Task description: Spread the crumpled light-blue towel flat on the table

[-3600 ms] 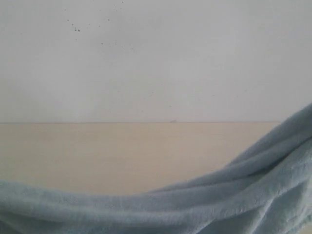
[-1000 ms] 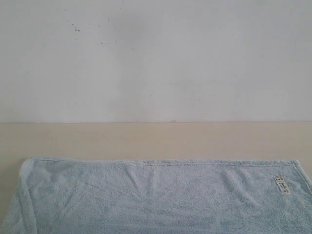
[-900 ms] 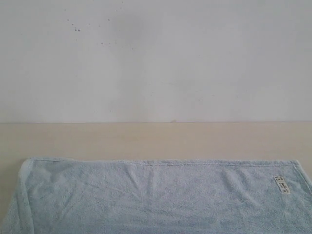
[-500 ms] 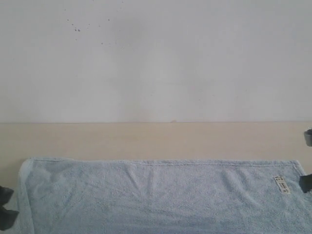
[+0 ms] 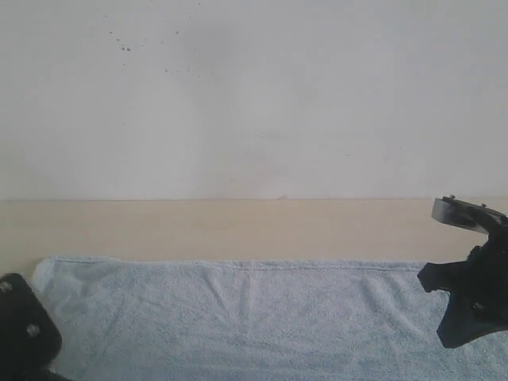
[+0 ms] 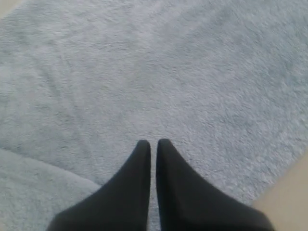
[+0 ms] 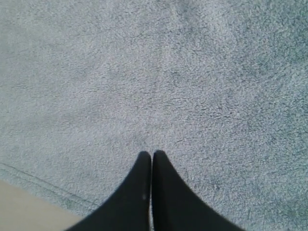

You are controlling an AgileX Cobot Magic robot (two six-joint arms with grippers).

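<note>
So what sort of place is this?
Probably a robot test bench, not a home: a plain beige table against a white wall, and the left gripper and right gripper over a light-blue towel.

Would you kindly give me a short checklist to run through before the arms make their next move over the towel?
1. The far hem of the towel lies straight on the table: ok.
2. The left gripper is shut with no cloth seen between its fingers: ok.
3. The right gripper is shut, likewise free of cloth: ok.
4. The cloth beside the left gripper is flat: not ok, a fold shows in the left wrist view.
5. The towel's near edge is flat: cannot tell, out of view.
</note>
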